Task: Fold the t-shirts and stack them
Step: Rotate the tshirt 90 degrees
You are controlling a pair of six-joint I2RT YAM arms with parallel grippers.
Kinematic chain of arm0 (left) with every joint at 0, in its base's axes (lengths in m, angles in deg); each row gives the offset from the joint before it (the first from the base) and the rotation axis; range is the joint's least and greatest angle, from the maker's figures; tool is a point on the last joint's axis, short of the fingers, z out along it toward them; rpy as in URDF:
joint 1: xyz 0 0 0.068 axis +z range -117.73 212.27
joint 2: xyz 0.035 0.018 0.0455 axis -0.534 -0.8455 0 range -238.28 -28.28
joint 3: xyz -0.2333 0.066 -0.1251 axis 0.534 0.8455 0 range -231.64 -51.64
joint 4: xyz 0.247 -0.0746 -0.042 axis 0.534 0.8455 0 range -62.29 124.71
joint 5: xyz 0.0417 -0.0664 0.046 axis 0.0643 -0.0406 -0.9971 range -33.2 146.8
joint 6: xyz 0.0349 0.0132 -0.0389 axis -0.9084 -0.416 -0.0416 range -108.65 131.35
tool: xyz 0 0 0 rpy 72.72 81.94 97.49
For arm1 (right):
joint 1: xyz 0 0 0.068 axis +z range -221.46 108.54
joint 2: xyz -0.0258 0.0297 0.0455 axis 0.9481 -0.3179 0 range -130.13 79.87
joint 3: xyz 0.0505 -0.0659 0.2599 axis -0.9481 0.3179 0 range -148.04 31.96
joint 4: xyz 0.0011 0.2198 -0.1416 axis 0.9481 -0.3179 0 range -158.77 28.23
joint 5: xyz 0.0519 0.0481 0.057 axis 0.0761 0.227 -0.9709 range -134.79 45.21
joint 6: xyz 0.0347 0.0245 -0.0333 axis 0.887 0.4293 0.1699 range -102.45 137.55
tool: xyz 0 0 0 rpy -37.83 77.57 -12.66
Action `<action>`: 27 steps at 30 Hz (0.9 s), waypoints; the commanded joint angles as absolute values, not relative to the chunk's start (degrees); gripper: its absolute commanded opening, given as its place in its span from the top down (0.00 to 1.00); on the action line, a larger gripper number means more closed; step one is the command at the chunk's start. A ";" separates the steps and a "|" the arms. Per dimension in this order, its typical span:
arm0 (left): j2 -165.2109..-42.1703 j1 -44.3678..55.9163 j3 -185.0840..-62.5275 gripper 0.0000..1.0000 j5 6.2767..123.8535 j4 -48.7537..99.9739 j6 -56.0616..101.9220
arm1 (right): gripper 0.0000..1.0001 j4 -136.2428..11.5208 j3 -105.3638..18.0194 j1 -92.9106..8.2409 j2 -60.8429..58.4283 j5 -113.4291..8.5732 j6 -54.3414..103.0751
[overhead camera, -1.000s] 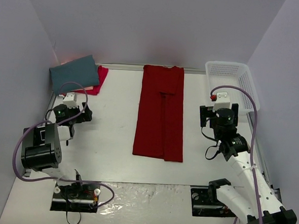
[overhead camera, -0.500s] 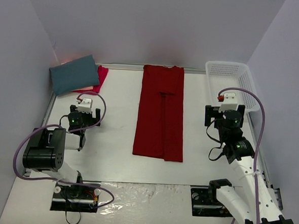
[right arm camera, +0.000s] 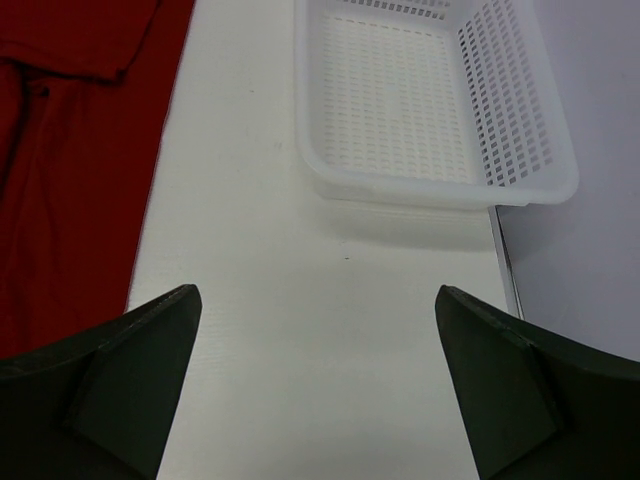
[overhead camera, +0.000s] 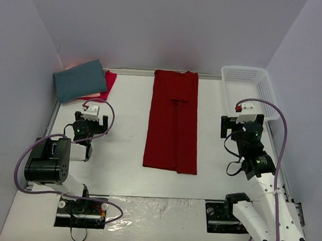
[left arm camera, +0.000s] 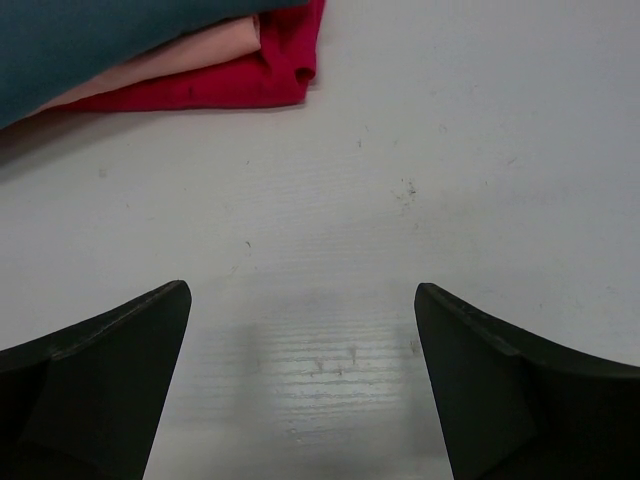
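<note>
A deep red t-shirt (overhead camera: 173, 121) lies folded into a long strip down the middle of the table; its edge shows at the left of the right wrist view (right arm camera: 70, 150). At the far left a folded slate-teal t-shirt (overhead camera: 80, 80) rests on a folded pinkish-red t-shirt (overhead camera: 107, 85). The same stack fills the top of the left wrist view, teal (left arm camera: 100, 30) over pinkish-red (left arm camera: 230, 88). My left gripper (overhead camera: 90, 118) hangs open over bare table just short of that stack (left arm camera: 303, 320). My right gripper (overhead camera: 244, 123) is open and empty between the red strip and the basket (right arm camera: 318, 320).
A white mesh basket (overhead camera: 249, 89) stands empty at the far right corner, just ahead of the right gripper (right arm camera: 430, 110). Grey walls close in the back and both sides. A metal rail (right arm camera: 505, 270) runs along the table's right edge.
The left gripper has moved a little right, then stayed put. The right gripper has shifted a little right and toward me. Both stayed open.
</note>
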State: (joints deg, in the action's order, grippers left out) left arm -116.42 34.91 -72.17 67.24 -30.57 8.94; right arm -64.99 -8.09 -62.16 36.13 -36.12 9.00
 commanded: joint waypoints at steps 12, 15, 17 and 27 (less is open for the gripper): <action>-116.00 35.00 -73.17 0.06 67.44 -34.25 8.63 | 0.00 -63.70 -7.32 -62.76 38.13 -40.22 8.41; -116.00 34.91 -73.17 0.06 67.44 -34.34 8.63 | 0.00 -64.05 -7.67 -62.76 37.77 -40.57 8.59; -116.00 35.00 -73.17 0.06 67.44 -34.25 8.63 | 0.00 -64.40 -7.85 -62.76 37.69 -41.27 8.41; -116.00 34.91 -73.08 0.06 67.35 -34.25 8.63 | 0.00 -64.58 -8.03 -62.76 38.21 -42.50 8.06</action>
